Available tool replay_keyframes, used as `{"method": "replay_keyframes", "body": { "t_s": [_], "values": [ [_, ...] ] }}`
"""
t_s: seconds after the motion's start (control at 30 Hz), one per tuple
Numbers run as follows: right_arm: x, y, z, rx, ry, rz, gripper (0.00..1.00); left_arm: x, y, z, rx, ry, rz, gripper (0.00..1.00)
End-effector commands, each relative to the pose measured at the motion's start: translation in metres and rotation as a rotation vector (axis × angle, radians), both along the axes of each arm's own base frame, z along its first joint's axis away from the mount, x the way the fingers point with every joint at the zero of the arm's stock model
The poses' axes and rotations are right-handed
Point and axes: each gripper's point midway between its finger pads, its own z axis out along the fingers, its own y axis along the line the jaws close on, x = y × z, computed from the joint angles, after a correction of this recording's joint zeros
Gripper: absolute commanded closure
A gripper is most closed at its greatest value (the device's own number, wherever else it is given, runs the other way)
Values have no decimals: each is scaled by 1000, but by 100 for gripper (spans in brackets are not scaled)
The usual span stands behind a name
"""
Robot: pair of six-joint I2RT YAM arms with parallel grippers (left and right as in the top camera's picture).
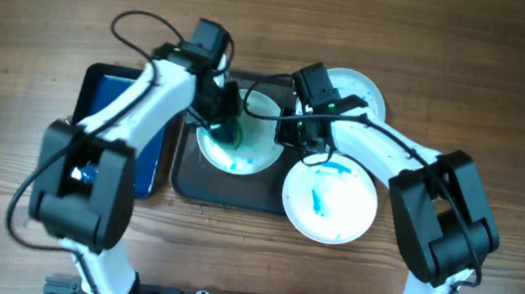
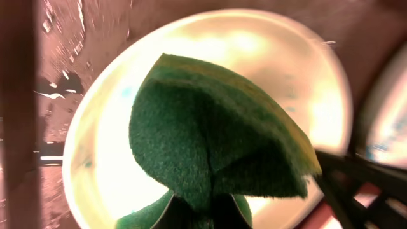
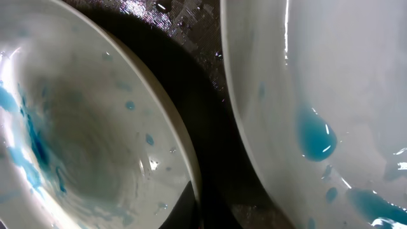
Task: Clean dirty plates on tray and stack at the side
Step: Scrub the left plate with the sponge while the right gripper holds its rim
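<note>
The tray (image 1: 199,187) lay at the centre of the table (image 1: 511,87), with a smaller blue tray (image 1: 109,88) just beside its left edge, under the left arm. The centre plate (image 1: 254,154) rested on the tray and carried teal smears along its near rim. The left gripper (image 1: 228,123) was clamped on a green sponge (image 2: 216,140), which was folded and held over the centre plate. The right gripper (image 1: 296,137) was positioned at the right rim of that plate; its jaws were shut. The near plate (image 1: 329,203), marked with blue streaks, sat at the tray's right edge. The far plate (image 1: 362,87) lay beyond the tray's right far corner, partly hidden by the right arm.
</note>
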Motion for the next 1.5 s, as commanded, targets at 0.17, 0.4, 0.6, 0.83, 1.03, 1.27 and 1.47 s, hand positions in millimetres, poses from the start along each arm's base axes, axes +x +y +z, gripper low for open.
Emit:
{"method": "replay_keyframes", "body": {
  "t_s": [0.17, 0.4, 0.6, 0.83, 1.03, 1.27, 1.47],
  "values": [
    [-5, -3, -16, -28, 46, -24, 96, -10, 8, -66, 108, 137, 46, 96],
    [-5, -3, -16, -27, 47, -24, 96, -24, -96, -27, -439, 31, -429, 96],
    [-8, -4, -17, -32, 59, -28, 96, 22, 16, -66, 170, 0, 102, 96],
    [-14, -9, -25, 15, 147, -54, 96, -18, 69, -64, 452, 129, 181, 96],
    [-13, -9, -25, 22, 143, -44, 96, -58, -43, -52, -143, 170, -524, 96],
    [-13, -9, -25, 22, 141, -41, 96, 0, -2, -49, 121, 56, -291, 96],
    [-13, -9, -25, 21, 140, -40, 96, 5, 95, -32, 629, 31, 253, 96]
  ]
}}
